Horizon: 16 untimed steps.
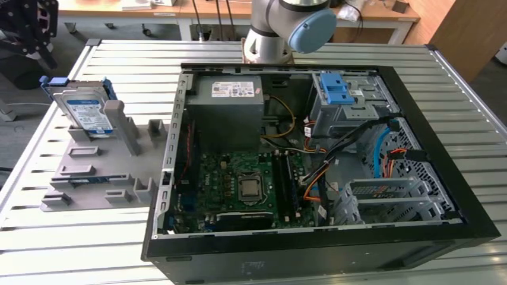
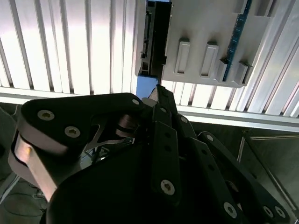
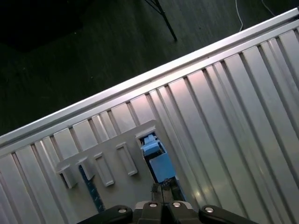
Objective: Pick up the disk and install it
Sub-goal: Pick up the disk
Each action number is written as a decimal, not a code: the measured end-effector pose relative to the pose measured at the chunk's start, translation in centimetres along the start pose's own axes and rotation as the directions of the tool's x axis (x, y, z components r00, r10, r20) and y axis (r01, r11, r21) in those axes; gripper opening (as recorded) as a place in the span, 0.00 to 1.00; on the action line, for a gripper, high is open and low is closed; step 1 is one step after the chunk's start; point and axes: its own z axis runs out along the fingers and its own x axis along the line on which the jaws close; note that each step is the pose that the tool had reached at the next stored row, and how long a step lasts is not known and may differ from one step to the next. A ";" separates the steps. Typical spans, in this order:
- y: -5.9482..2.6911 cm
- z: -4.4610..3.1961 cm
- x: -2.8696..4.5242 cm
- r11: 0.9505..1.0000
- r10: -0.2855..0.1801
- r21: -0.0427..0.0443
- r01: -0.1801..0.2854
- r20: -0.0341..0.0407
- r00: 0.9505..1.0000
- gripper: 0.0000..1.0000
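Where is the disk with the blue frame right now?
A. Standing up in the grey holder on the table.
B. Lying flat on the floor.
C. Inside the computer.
A: the disk stands upright in the grey holder, at the exterior view's left of the open computer case.

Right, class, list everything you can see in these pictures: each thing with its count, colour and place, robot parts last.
disk: one, silver with blue frame, upright in the holder
holder: one, grey, on the table, exterior view's left of the computer case
computer case: one, black, open, mid-table
power supply: one, grey, inside the case
motherboard: one, green, on the case floor
latch piece: one, light blue, inside the case
table: one, silver, slatted
arm: one, grey with a blue cap, beyond the case
hand: one, black, facing the holder and disk
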 end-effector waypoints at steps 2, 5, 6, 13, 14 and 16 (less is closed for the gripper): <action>0.00 0.08 0.00 0.999 -0.036 -0.001 0.036 0.000 0.999 0.11; 0.00 0.26 0.00 0.996 -0.091 -0.002 0.091 -0.001 0.996 0.11; 0.00 0.32 0.01 0.994 -0.109 -0.003 0.109 -0.001 0.994 0.11; 0.00 0.73 0.01 0.972 -0.235 -0.005 0.235 -0.001 0.972 0.11; -0.01 0.79 0.02 0.968 -0.252 -0.006 0.252 -0.001 0.968 0.11; -0.01 0.87 0.02 0.958 -0.287 -0.007 0.287 -0.001 0.958 0.11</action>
